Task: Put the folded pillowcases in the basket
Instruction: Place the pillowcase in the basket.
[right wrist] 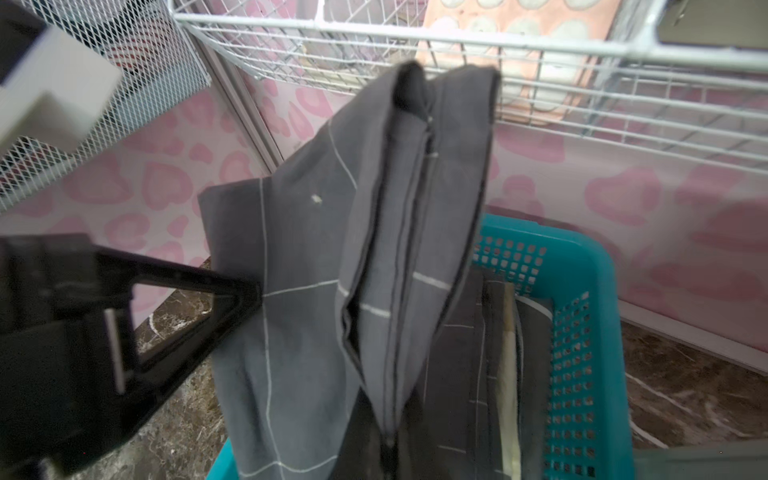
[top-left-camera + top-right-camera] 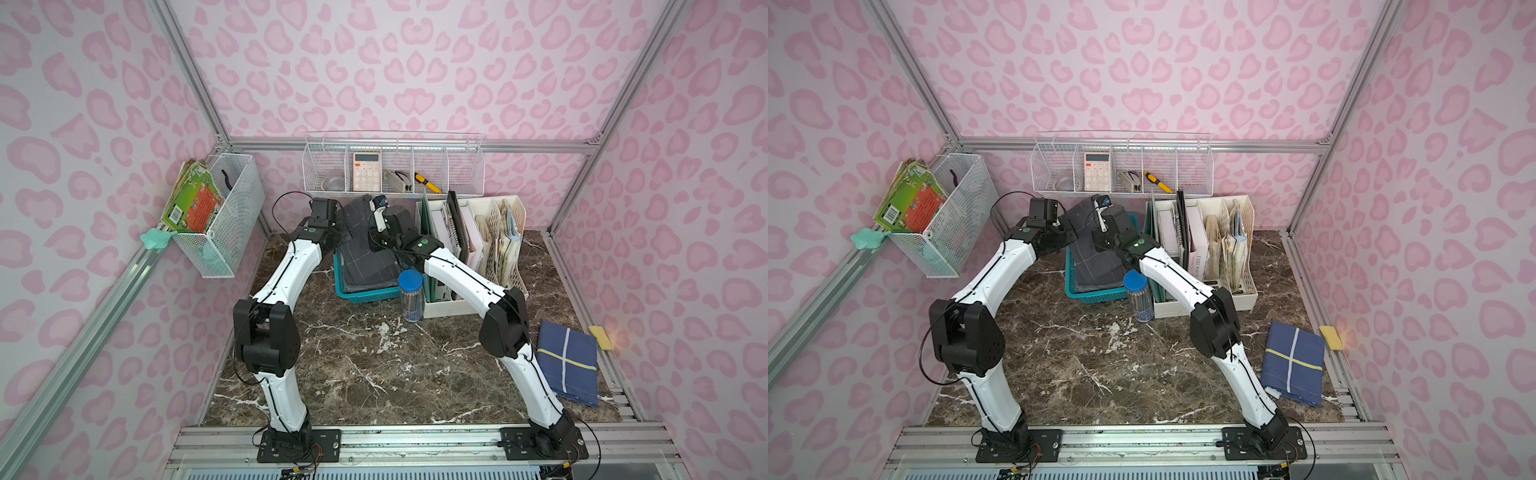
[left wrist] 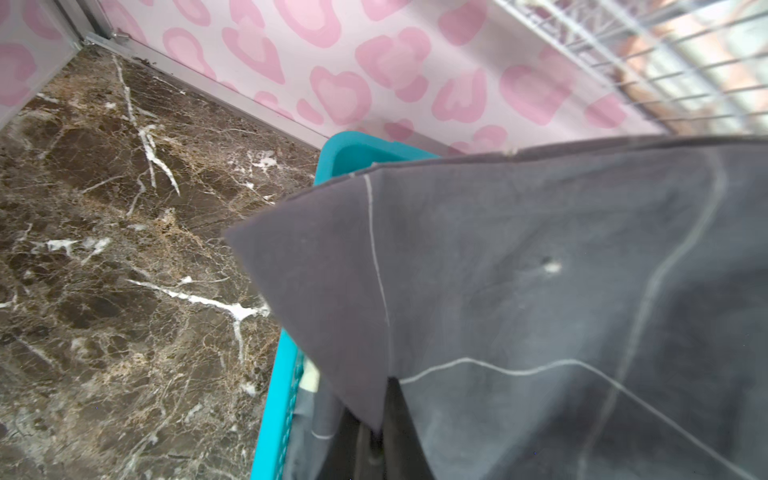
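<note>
pillowcase (image 2: 368,257), dark grey with a pale grid, lies partly in the teal basket (image 2: 360,296), far end lifted; left gripper (image 1: 251,291) pinches its left edge, right gripper (image 2: 374,243) is clamped on the bunched fold.

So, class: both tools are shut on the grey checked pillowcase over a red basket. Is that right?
No: the basket is teal, not red, as the right wrist view shows. The left tool and right tool are shut on the grey checked pillowcase over it.
</note>
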`<state>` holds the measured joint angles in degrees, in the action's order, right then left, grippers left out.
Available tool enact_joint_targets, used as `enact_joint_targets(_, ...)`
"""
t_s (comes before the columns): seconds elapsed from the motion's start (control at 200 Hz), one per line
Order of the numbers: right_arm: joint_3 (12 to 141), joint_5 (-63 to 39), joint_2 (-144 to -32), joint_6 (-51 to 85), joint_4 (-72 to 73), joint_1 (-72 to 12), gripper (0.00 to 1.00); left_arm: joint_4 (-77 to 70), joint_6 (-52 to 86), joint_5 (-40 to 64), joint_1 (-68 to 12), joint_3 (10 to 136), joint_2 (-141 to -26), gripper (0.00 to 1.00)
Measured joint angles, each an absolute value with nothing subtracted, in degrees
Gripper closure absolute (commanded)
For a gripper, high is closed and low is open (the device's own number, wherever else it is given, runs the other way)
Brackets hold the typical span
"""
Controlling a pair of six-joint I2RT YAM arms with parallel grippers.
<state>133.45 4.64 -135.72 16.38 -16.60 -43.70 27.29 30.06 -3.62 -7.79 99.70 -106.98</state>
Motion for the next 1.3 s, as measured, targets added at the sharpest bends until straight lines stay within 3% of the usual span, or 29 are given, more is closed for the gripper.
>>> enact_joint_targets(0.415,135.0,10.2,-131.7,12.3,-19.5,-47.2,1.00,27.3,30.0,-1.1,-7.8,98.1,-99.4,1.00)
enact_joint_targets(0.65,137.8,9.7,-135.5,13.5,-19.9,-47.4,1.00,28.5,29.4,-2.3,-7.4,98.0,-99.5,1.00)
enact_joint_targets(1.3,142.4,8.7,-146.1,16.3,-22.0,-44.2,1.00,30.6,28.6,0.1,-6.5,103.7,-111.7,1.00)
